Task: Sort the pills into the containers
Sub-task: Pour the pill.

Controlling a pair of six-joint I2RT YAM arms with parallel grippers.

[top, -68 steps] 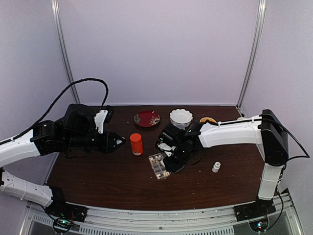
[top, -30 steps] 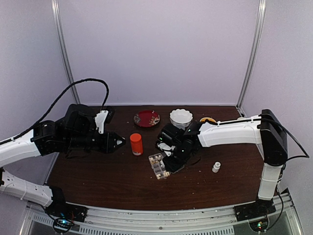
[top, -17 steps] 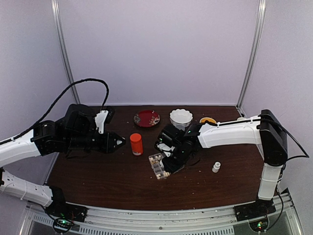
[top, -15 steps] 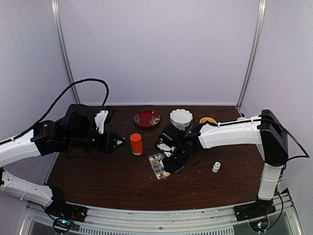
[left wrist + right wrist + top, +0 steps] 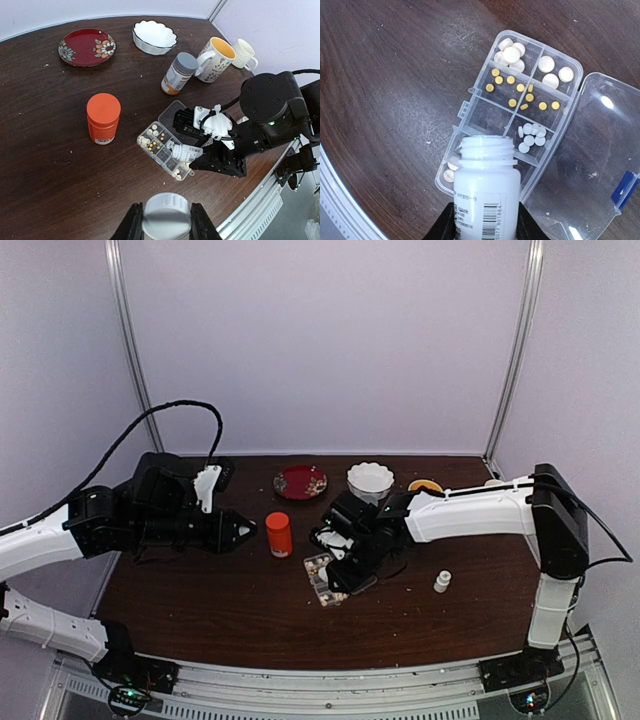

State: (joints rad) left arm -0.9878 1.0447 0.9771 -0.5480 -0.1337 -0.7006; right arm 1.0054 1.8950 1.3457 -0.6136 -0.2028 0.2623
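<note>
Clamping the uncapped white bottle [image 5: 487,185], the right claw [image 5: 485,225] holds it tilted over the pill box [image 5: 487,117] to pour, while the left claw [image 5: 166,226] pinches a round cap [image 5: 166,212].

The top camera stands high at the near side and looks forward and down on the whole bench [image 5: 200,610]. The left wrist camera looks from some height, slanted, across the bench toward the right arm [image 5: 272,102]. The right wrist camera looks almost straight down, very near. All three share the pill box [image 5: 487,117].
</note>
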